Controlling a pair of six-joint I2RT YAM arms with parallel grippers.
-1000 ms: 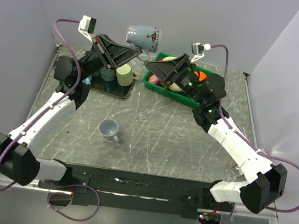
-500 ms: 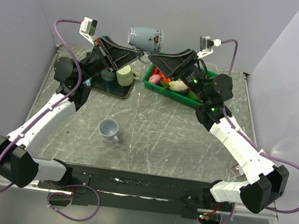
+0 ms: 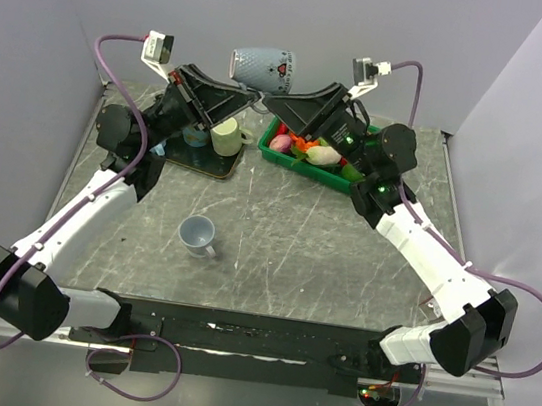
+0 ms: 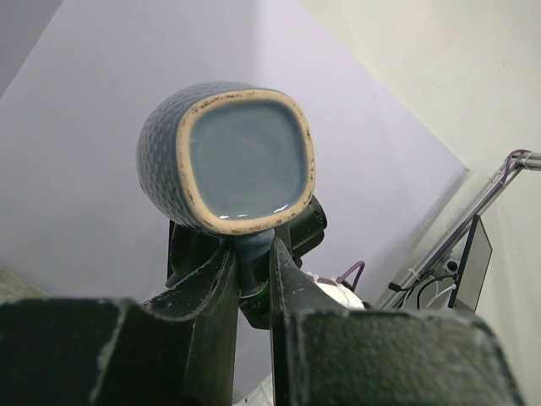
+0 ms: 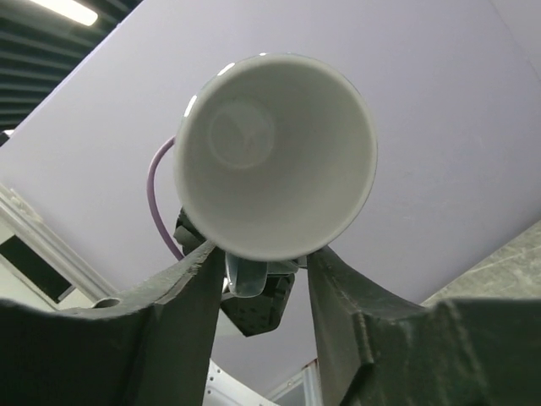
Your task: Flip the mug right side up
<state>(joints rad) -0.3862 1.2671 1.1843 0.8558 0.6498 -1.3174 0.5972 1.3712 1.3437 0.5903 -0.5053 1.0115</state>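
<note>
Above grey table (image 3: 287,236) | mug (image 3: 262,65) sideways, handle clenched in left pincer (image 4: 254,258) | right pincer (image 5: 264,258) spread beneath

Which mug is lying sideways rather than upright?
The textured blue-grey mug, held aloft by the left end effector; the cream mug and the small blue mug stand upright.

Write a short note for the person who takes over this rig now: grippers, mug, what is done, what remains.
Left gripper: shut on the handle of the patterned mug, holding it in the air on its side.
Right gripper: open, fingers either side of the mug's lower rim; contact unclear.
Done: mug lifted, lying sideways.
Left to do: finish the turn, set it down upright.
</note>
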